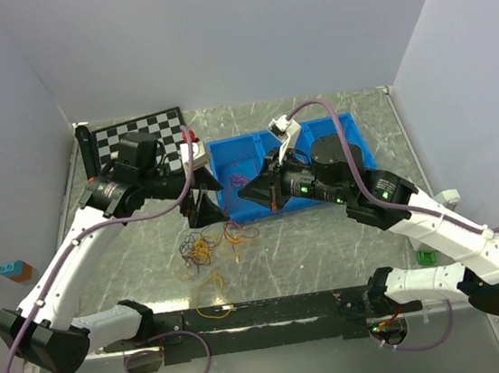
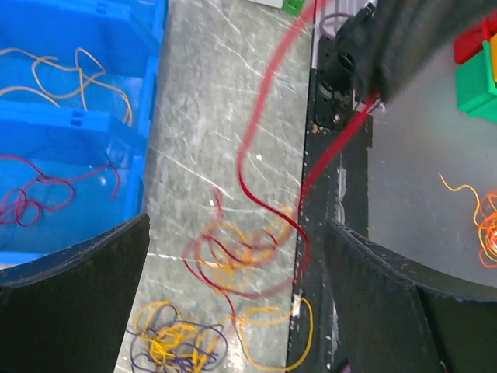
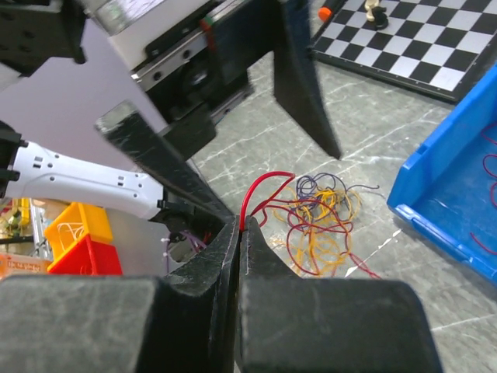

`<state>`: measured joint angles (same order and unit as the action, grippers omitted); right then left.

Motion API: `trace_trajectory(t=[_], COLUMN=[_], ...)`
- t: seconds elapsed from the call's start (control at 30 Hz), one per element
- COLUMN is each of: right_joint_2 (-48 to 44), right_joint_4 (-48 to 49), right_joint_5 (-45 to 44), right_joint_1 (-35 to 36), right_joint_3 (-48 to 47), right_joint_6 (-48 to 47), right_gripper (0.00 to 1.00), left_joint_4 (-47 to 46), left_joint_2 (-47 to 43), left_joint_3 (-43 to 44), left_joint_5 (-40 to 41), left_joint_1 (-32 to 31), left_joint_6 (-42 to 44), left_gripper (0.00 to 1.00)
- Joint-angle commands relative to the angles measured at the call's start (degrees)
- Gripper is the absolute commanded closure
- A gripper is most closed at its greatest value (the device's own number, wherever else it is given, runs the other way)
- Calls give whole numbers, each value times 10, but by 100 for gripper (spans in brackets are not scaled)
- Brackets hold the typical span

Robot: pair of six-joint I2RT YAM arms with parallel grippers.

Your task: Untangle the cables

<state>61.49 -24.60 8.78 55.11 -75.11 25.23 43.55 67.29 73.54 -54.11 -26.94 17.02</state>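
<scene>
A loose tangle of thin yellow, purple and red cables (image 1: 198, 247) lies on the marbled table in front of the blue bin (image 1: 342, 195). My right gripper (image 3: 241, 224) is shut on one red cable (image 3: 260, 186), which rises from the tangle (image 3: 318, 221). In the left wrist view that red cable (image 2: 260, 132) hangs blurred above the table, with yellow and purple loops (image 2: 175, 342) below it. My left gripper (image 2: 237, 233) hovers over the pile, open, with nothing touching its pads. In the top view the left gripper (image 1: 203, 212) and right gripper (image 1: 243, 190) are close together.
The blue bin (image 2: 116, 124) has compartments holding yellow strands (image 2: 70, 74) and dark red strands (image 2: 39, 198). A checkerboard (image 1: 143, 131) lies at the back left. A black rail (image 1: 274, 311) runs along the near edge. Red and green blocks (image 2: 477, 70) sit beyond it.
</scene>
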Motion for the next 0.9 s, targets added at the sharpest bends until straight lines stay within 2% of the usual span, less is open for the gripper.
trace_trajectory(t=[0.0,0.17,0.27,0.3,0.33,0.37,0.4,0.47,0.5,0.53,0.6,0.67,0.87], right_joint_2=[2,12,16,17,16,15,13,7,3,-3,-29,-62,-161], right_joint_4=[34,60,67,68,68,69,69,70,70,69,68,69,89], right_joint_5=[13,19,13,8,3,-2,-9,-15,-20,-28,-50,-69,-76], right_joint_1=[6,9,9,9,9,9,9,9,9,8,8,8,8], right_joint_3=[-28,-24,-28,-28,-26,-25,-21,-8,0,11,43,81,212], right_joint_6=[-4,7,5,3,2,0,-2,-3,-4,-4,-4,0,24], right_gripper=[100,100,100,100,100,100,100,83,68,58,43,36,34], left_joint_4=[-61,-51,-41,-41,-40,-45,-50,-38,-41,-38,-33,-24,-8], left_joint_2=[13,26,22,21,20,18,17,19,19,19,21,22,21], left_joint_3=[12,8,6,7,10,13,19,37,44,51,67,78,108], left_joint_5=[-28,-42,-47,-45,-40,-29,-22,-10,-6,-4,6,16,32], left_joint_1=[-6,-26,-28,-28,-27,-27,-27,-25,-26,-25,-26,-26,-26], left_joint_6=[-22,1,9,9,6,-3,-14,-13,-22,-25,-30,-25,-18], left_gripper=[3,4,26,40,63,94,99,99,99,99,99,99,99])
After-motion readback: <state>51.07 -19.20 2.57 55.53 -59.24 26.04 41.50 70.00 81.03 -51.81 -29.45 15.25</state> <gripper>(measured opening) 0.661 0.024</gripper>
